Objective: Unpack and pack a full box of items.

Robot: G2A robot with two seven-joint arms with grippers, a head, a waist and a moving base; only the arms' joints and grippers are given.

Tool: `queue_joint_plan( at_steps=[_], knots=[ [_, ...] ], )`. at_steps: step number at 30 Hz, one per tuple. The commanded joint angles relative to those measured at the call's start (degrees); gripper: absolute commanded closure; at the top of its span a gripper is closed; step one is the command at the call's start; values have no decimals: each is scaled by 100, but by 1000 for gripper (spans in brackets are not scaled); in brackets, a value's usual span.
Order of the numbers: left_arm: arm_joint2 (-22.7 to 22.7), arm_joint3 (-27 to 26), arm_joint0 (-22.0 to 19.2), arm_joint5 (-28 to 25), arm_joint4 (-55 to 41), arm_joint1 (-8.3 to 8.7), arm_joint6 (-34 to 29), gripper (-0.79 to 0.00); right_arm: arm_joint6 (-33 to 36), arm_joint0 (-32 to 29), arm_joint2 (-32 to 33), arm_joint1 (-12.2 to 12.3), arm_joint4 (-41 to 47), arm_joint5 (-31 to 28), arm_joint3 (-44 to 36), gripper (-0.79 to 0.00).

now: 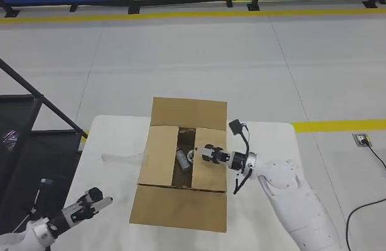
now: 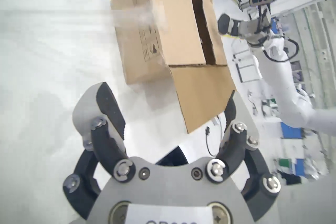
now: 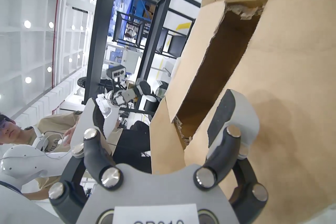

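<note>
Hanging over the box [image 1: 180,202] flap with right gripper [image 1: 201,153] spread wide (left gripper [image 1: 98,199] spread too, well apart); guessing handling symbols for side markings [image 2: 149,47], unreadable.

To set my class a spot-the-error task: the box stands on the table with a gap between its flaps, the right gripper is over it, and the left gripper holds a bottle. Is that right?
Not quite: the left gripper holds nothing. It is open and empty, as the left wrist view shows. The rest stands.
</note>
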Motion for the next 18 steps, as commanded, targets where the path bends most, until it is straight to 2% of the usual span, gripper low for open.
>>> queue_joint_plan(
  at_steps=[1,3,7,11,18],
  knots=[
    [131,242,-166,157,-293,47,-614,-785,-262,-5,104,10,31,-109,96,-785],
    [360,452,-384,317,-256,86,-952,-785,-388,-6,153,4,271,-238,163,-785],
    [938,794,-782,494,-482,127,-1514,-785,-1250,107,290,-10,202,-355,469,-785],
    [1239,902,-970,475,-554,149,-1660,-785,-2022,286,289,-40,-102,-368,805,-785],
    [1508,856,-1080,543,-1066,183,-1743,-785,-2632,900,60,-150,-311,-105,1759,-785]
  ],
)
